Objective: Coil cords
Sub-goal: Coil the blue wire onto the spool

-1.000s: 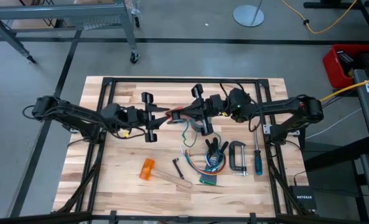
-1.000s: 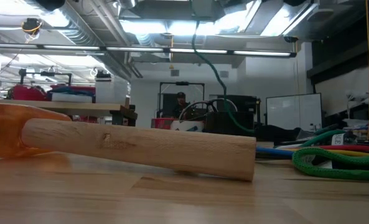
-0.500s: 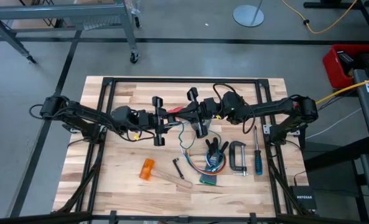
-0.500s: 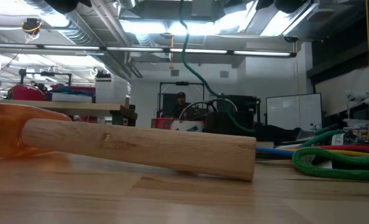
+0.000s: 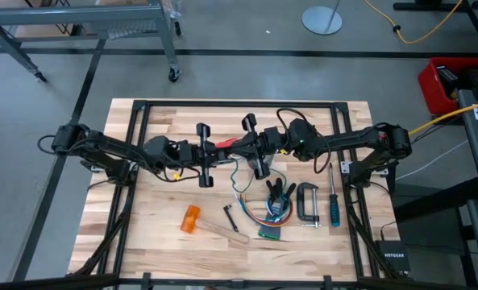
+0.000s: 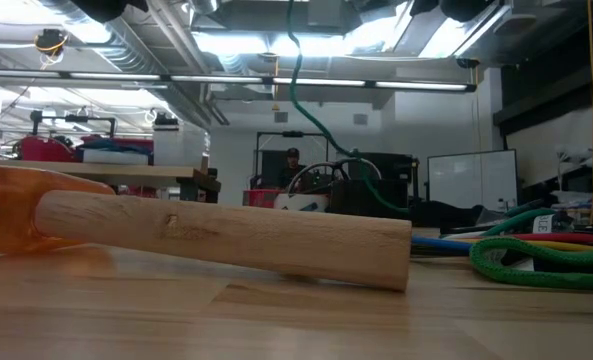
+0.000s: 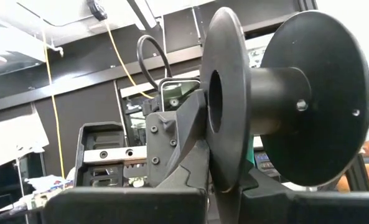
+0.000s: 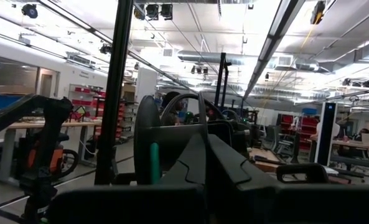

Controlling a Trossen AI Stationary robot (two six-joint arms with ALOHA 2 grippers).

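A green cord (image 6: pixel 311 110) hangs from above the worktop (image 5: pixel 158 229), running up to where the two arms meet over its middle; more coloured cords (image 5: pixel 255 211) lie bunched on the wood near a clamp (image 5: pixel 309 203). The left end effector (image 5: pixel 204 155) is closed on a black spool (image 7: pixel 277 106). The right end effector (image 5: pixel 253 147) is closed too, just beside it, with a red piece between them. An orange-headed mallet (image 5: pixel 202 224) lies nearer the front.
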